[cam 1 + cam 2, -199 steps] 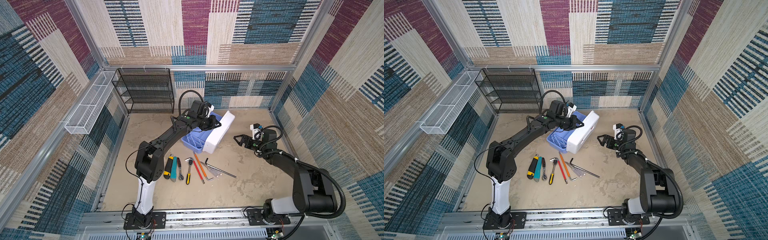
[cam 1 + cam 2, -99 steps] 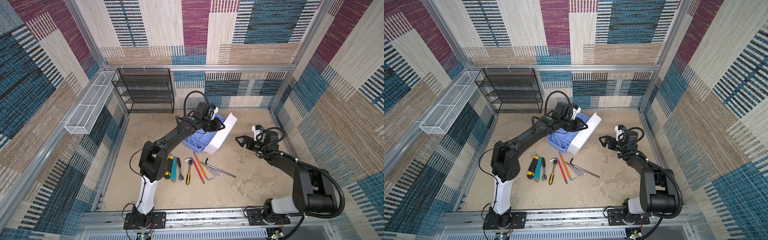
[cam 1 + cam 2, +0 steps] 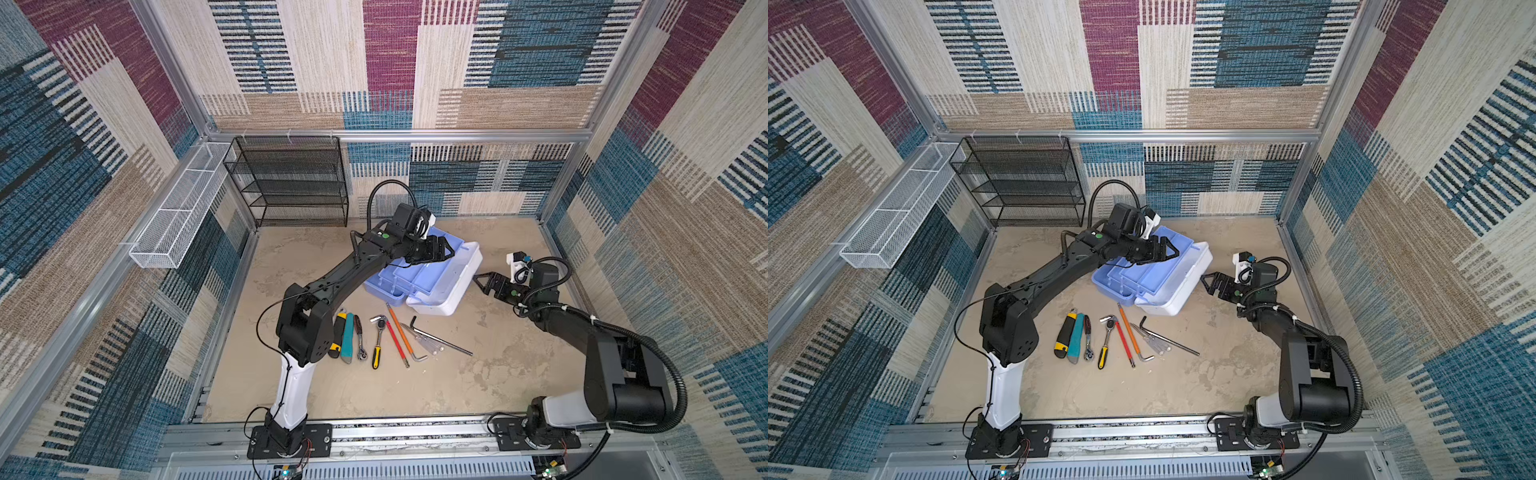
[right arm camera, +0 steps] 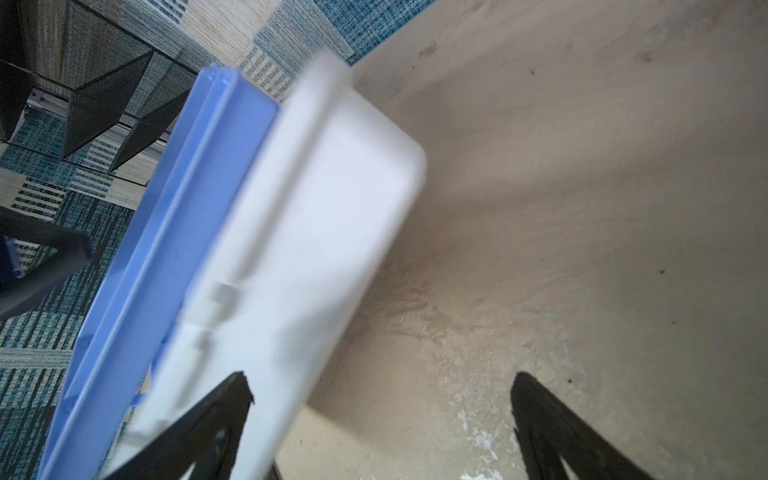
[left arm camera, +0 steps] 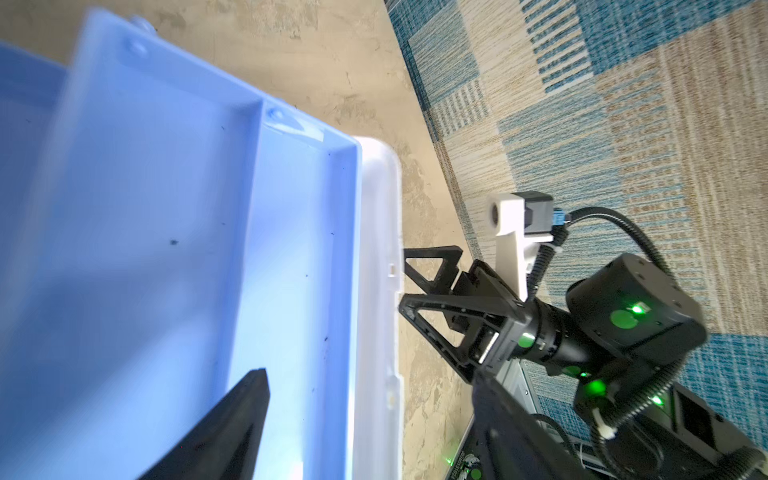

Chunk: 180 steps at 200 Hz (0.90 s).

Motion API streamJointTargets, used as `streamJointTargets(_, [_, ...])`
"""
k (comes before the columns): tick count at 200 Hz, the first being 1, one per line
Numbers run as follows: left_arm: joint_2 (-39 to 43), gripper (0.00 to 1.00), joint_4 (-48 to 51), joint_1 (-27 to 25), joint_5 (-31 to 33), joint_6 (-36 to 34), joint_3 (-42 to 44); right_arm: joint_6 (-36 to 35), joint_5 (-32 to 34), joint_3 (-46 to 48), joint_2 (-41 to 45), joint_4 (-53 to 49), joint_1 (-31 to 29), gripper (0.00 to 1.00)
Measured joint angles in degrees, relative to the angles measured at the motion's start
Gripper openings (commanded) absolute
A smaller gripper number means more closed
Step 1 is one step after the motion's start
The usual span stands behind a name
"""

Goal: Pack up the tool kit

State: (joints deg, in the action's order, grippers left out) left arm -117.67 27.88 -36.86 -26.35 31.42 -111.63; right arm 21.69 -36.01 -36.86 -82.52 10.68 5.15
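Note:
The tool kit [image 3: 415, 277] [image 3: 1133, 276] lies open behind a row of tools, its light blue trays spread and its white lid [image 3: 449, 286] [image 3: 1179, 286] swung out to the right. My left gripper [image 3: 445, 249] [image 3: 1170, 249] [image 5: 378, 390] hovers open above the far tray, with nothing between its fingers. My right gripper [image 3: 482, 280] [image 3: 1207, 280] [image 4: 378, 386] [image 5: 403, 278] is open and empty just right of the lid [image 4: 311, 208], one fingertip close to its rim. The lid looks blurred in the right wrist view.
On the floor in front of the kit lie two utility knives [image 3: 343, 338], two ratchets [image 3: 374, 338], red and orange screwdrivers [image 3: 397, 336] and hex keys [image 3: 432, 338]. A black wire-mesh rack [image 3: 291, 183] stands at the back wall. A white wire basket [image 3: 178, 208] hangs on the left wall.
The left gripper has opened and let go of the lid. The lid has swung from nearly upright down and out to the right. The right arm has barely moved.

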Motion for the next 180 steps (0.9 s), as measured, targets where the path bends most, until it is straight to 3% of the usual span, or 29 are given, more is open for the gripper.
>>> streamJointTargets(45, [4.5,0.80,0.7,0.9,1.1,-2.3,2.1,0.6,-0.5,0.1,-0.5,0.3,-0.2,0.99])
streamJointTargets(91, [8.5,0.78,1.6,5.6,2.3,-3.7,11.3,0.8,-1.0,0.7,-0.6,0.6,-0.1,0.97])
streamJointTargets(127, [8.9,0.71,1.5,7.2,1.2,-4.2,17.1,1.3,-3.4,0.8,-0.7,1.3,-0.1,0.89])
streamJointTargets(180, [6.8,0.63,-0.5,5.9,-2.4,-4.1,17.7,3.7,-7.5,0.0,-1.6,3.2,-0.1,0.73])
